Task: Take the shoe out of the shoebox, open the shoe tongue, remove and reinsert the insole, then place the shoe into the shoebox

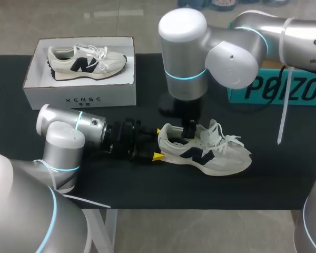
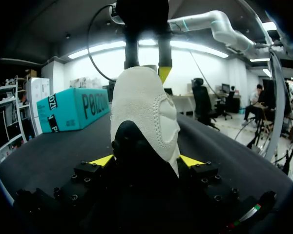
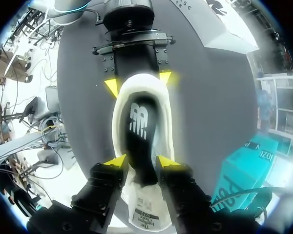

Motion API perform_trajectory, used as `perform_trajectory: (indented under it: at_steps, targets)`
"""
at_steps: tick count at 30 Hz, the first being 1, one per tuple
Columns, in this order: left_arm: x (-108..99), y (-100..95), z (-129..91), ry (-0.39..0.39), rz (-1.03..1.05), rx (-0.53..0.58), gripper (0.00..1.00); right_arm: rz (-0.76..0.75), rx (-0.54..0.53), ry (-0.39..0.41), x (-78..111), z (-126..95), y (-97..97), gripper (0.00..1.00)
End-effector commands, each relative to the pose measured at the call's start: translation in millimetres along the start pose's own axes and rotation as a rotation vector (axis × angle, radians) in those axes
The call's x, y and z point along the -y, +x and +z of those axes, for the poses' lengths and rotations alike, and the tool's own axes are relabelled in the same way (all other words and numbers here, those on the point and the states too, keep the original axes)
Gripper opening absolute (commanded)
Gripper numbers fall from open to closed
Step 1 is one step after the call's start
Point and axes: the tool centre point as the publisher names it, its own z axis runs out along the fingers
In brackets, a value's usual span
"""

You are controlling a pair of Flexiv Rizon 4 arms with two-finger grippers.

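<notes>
**While two tools share one shoe**

Where the head camera looks down, I count two cream mesh-and-suede shoes. The second shoe (image 1: 87,62) lies in the white cardboard shoebox (image 1: 79,98), and the shoe (image 1: 216,154) lies on the black bench (image 1: 147,184). My left tool (image 1: 158,143) is at its heel, and my right tool (image 1: 189,129) is in its opening. From the left wrist, both yellow fingertips (image 2: 101,160) press the rounded, pebbled heel. From the right wrist, my fingers (image 3: 115,161) hover over the smooth black insole (image 3: 139,122), with the white tongue (image 3: 146,214) under them.
</notes>
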Motion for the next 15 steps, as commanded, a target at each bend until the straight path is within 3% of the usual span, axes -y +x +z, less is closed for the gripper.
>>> perform_trajectory:
  at_steps: [1, 6, 15]
  targets:
    - [-3, -1.2, 4, -0.002, 0.000, 0.000, 0.00, 0.000, -0.017, -0.001, -3.9, 13, -9.6, 0.36]
    - [-3, -1.2, 4, -0.002, 0.000, 0.000, 0.00, 0.015, -0.028, -0.005, -2.8, 18, -16.7, 0.34]
    - [-3, -1.2, 4, -0.002, 0.000, 0.000, 0.00, 0.021, 0.017, -0.005, -1.4, -8, -20.5, 0.33]
